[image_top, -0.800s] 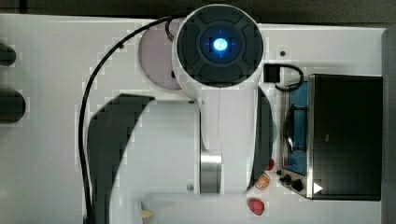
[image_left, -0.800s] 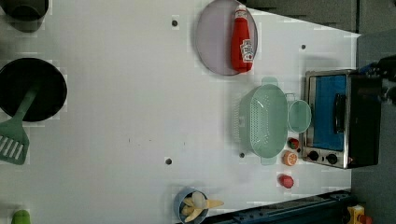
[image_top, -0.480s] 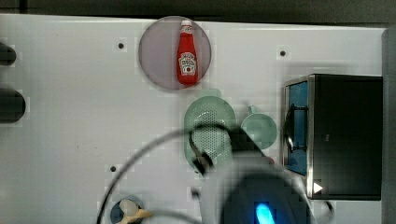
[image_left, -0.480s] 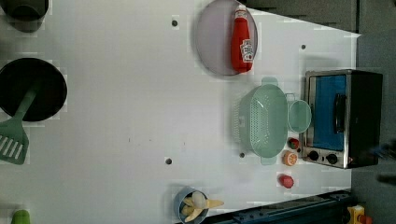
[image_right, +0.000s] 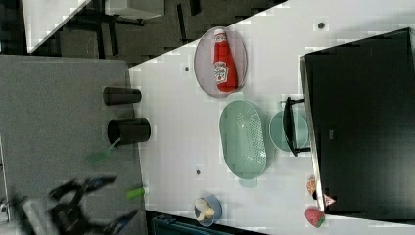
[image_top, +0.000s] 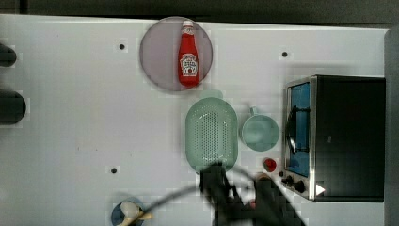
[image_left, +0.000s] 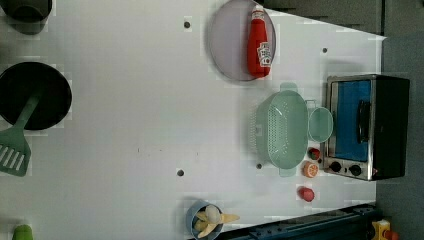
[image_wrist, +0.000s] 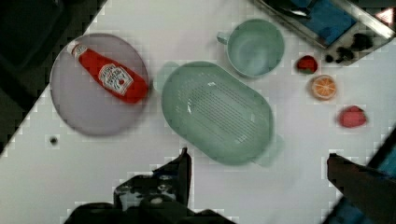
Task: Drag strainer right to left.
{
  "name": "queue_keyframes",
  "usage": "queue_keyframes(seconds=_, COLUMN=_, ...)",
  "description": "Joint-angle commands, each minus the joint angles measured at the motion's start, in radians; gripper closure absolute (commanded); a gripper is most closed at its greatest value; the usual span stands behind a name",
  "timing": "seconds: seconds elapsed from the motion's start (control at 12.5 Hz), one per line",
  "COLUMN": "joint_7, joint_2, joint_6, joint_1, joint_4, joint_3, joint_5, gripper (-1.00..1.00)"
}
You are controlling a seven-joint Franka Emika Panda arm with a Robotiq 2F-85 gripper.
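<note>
The strainer (image_top: 211,134) is a pale mint-green oval colander full of small holes, standing upright on the white table just left of the round mint cup (image_top: 259,133) in the top view. It also shows in the left view as the strainer (image_left: 280,129) and in the right view as the strainer (image_right: 243,139). In the wrist view my gripper (image_wrist: 258,155) is open, its dark fingers (image_wrist: 184,168) wide apart above the table beside the strainer (image_wrist: 217,112), with nothing between them. My blurred arm (image_top: 226,197) sits at the top view's bottom edge, just below the strainer.
A toaster oven (image_top: 346,139) stands right of the cup. A ketchup bottle (image_top: 189,56) lies on a grey plate (image_top: 160,52) behind the strainer. Small toy fruits (image_left: 310,170) lie by the oven. A black pan (image_left: 32,95) with a green spatula and a bowl (image_left: 207,220) sit further off.
In the top view my arm has swung from over the middle of the table down to the bottom edge, uncovering the strainer and plate. The strainer has not moved.
</note>
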Motion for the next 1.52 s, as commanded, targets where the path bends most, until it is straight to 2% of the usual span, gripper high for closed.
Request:
queue_keyframes(seconds=0.08, joint_7=0.206, joint_2=0.227, joint_6=0.079, joint_1=-0.003, joint_4=-0.188, joint_3=0.015, joint_5=0.004, gripper=-1.00)
queue_keyframes(seconds=0.4, joint_7=0.400, joint_2=0.398, joint_6=0.419, joint_1=-0.001, joint_4=-0.313, joint_3=0.046, joint_5=0.004, gripper=-1.00)
queue_keyframes(seconds=0.96, joint_7=0.533, joint_2=0.791, joint_6=0.826, joint_1=-0.001, joint_4=-0.278, joint_3=0.067, joint_5=0.005, gripper=-1.00)
queue_keyframes(seconds=1.28, joint_7=0.711, joint_2=0.927, joint_6=0.985, joint_1=0.012, joint_4=-0.278, joint_3=0.075, joint_5=0.005, gripper=-1.00)
queue_keyframes(seconds=1.52, joint_7=0.724, joint_2=0.986, joint_6=1.070, joint_1=0.030, joint_4=-0.277, joint_3=0.090, joint_5=0.005, gripper=-1.00)
